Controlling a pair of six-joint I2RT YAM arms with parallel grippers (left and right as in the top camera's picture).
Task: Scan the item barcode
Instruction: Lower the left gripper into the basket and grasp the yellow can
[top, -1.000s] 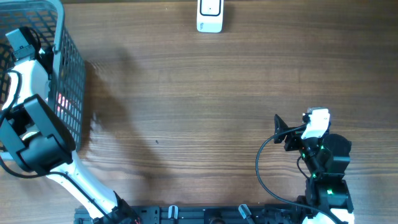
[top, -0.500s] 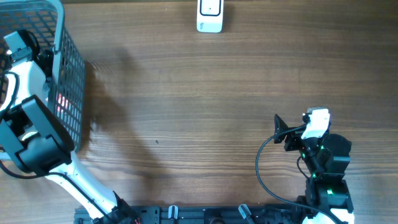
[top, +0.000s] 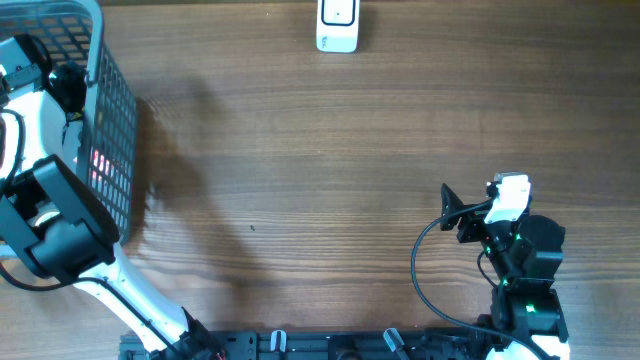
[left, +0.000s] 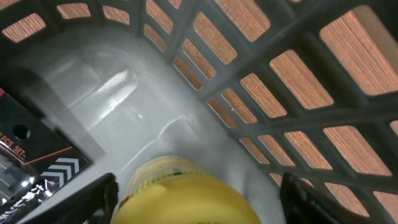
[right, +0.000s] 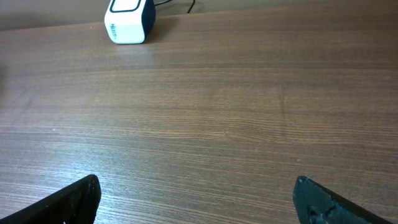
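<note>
While the left arm reaches down into the mesh basket (top: 112, 120) at the far left corner of the table (top: 330, 150), the left gripper (left: 198, 202) stands spread around a yellow item (left: 180, 183) on the basket floor. Left wrist view: one finger sits close against the item's side and a clear gap shows at the other, so there is no pinch. A black printed package (left: 37, 155) lies just beside the item. The right gripper (right: 199, 202) is spread wide and empty, low over bare wood at the near right. The white scanner (top: 337, 25) stands at the far edge, well apart from both grippers.
</note>
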